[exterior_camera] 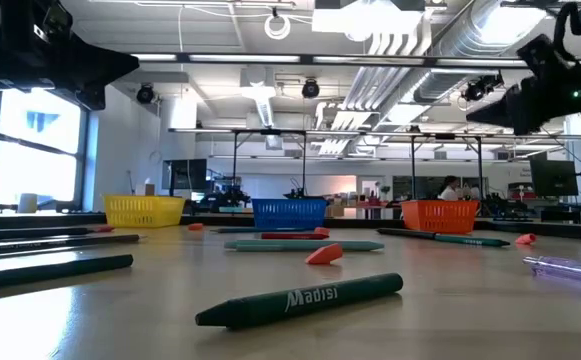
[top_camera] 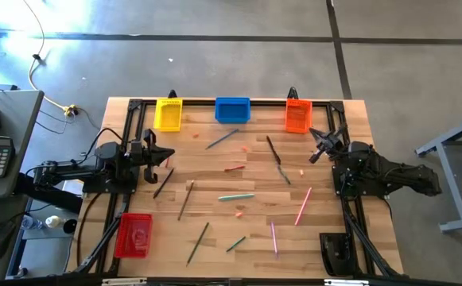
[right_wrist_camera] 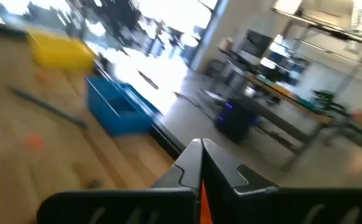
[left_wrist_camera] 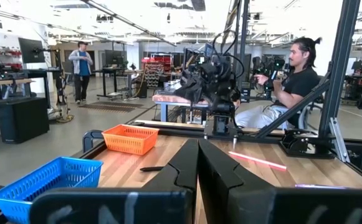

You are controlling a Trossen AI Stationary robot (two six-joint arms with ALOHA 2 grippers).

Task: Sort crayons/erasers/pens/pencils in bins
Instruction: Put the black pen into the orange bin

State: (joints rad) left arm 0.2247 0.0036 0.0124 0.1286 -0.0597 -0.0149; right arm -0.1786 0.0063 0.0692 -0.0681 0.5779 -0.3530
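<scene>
A wooden surface (top_camera: 215, 238) seen from above, with two dark robot arms folded low at its sides and stationery scattered between them.

Nearest the front edge, the red bin (top_camera: 133, 235) sits at the left corner, apart from the other three. Close by lie a dark green pencil (top_camera: 198, 242), a short green crayon (top_camera: 236, 244) and a bright pink pen (top_camera: 274, 237). From table height, a dark green crayon (exterior_camera: 300, 301) lies closest to the camera, with a small pink-red eraser (exterior_camera: 324, 254) beyond it.

At mid-depth the arms face each other across the surface. The left gripper (top_camera: 162, 156) points inward toward the centre, held above the wood, its fingers pressed together and holding nothing. The right gripper (top_camera: 318, 143) is angled toward the back, near the orange bin — its fingers are also together and empty. Between the arms lie a brown pencil (top_camera: 186, 199), a teal pen (top_camera: 236, 196), a reddish crayon (top_camera: 234, 168), a second pink pen (top_camera: 303, 206) and a dark pencil (top_camera: 277, 160).

Along the far edge stand the yellow bin (top_camera: 168, 114), the blue bin (top_camera: 232, 110) and the orange bin (top_camera: 297, 114) in a row, well apart. No item can be seen inside any of the bins.

Beyond the surface, in the left wrist view, a seated person (left_wrist_camera: 285, 84) is visible, with another person (left_wrist_camera: 80, 70) standing farther off.
</scene>
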